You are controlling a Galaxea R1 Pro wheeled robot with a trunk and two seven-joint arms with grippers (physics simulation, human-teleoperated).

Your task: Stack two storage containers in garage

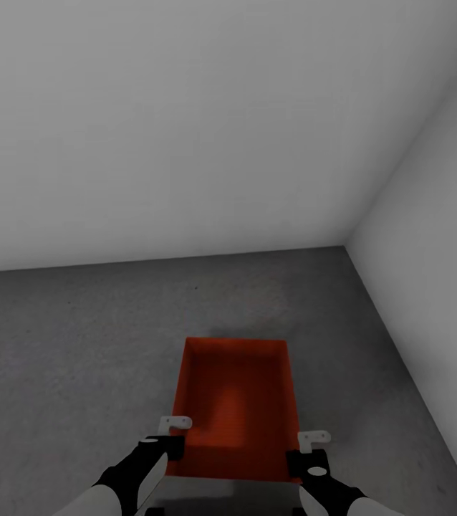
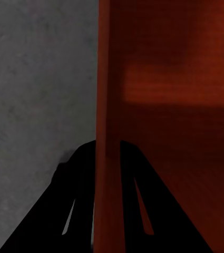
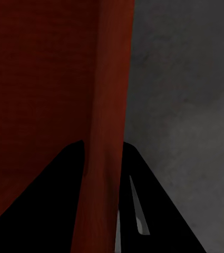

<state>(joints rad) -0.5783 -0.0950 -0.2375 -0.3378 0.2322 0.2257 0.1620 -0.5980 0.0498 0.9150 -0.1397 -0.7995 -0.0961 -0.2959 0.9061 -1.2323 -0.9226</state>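
Note:
One orange-red open-top storage container (image 1: pixel 236 401) sits low in front of me over the dark grey concrete floor (image 1: pixel 71 337) of the garage. My left gripper (image 1: pixel 173 444) is shut on its left wall (image 2: pixel 104 79), one dark finger on each side of the thin wall. On the opposite side, my right gripper (image 1: pixel 301 455) is shut on the right wall (image 3: pixel 112 79) in the same way. Whether the bin rests on the floor or hangs just above it, I cannot tell. The other container is out of view.
A plain white-grey wall (image 1: pixel 185 107) stands ahead and a second one (image 1: pixel 436 215) on the right; they meet in a corner beyond the bin. Concrete floor spreads to the left of the bin and in front of it.

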